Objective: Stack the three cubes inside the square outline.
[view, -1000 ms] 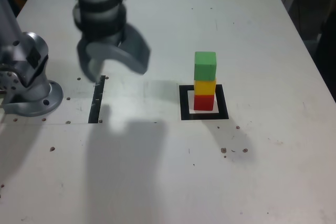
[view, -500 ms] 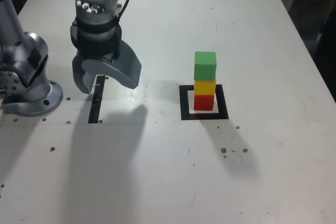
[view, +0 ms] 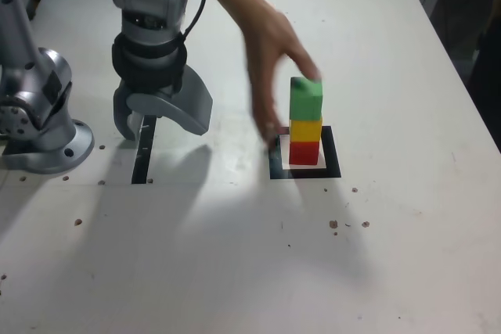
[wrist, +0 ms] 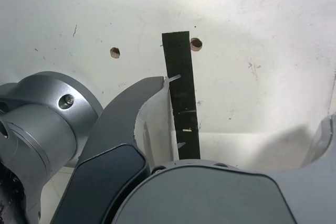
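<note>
Hand released, jaws spread, empty, over the thin black strip; stack lies well apart toward the exterior view's right: red cube, yellow cube, green cube inside the square outline; a person's hand touches the green cube and blocks any approach; task looks complete.

The green cube tops the yellow cube and the red cube. The square outline is thick black with a white centre. The table is white, speckled with small brown spots. The gripper is plain grey metal with a black band above. A thin strip is black with a few white nicks.
</note>
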Robot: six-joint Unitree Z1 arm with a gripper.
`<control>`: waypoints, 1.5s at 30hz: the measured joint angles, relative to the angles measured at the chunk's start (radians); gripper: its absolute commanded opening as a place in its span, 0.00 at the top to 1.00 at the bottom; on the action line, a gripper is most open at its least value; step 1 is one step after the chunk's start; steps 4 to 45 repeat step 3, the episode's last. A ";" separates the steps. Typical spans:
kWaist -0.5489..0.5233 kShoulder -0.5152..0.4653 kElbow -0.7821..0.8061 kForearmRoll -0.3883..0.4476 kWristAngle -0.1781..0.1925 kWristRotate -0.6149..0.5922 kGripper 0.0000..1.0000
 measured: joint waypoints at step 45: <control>0.000 0.000 0.002 0.000 0.000 0.000 0.01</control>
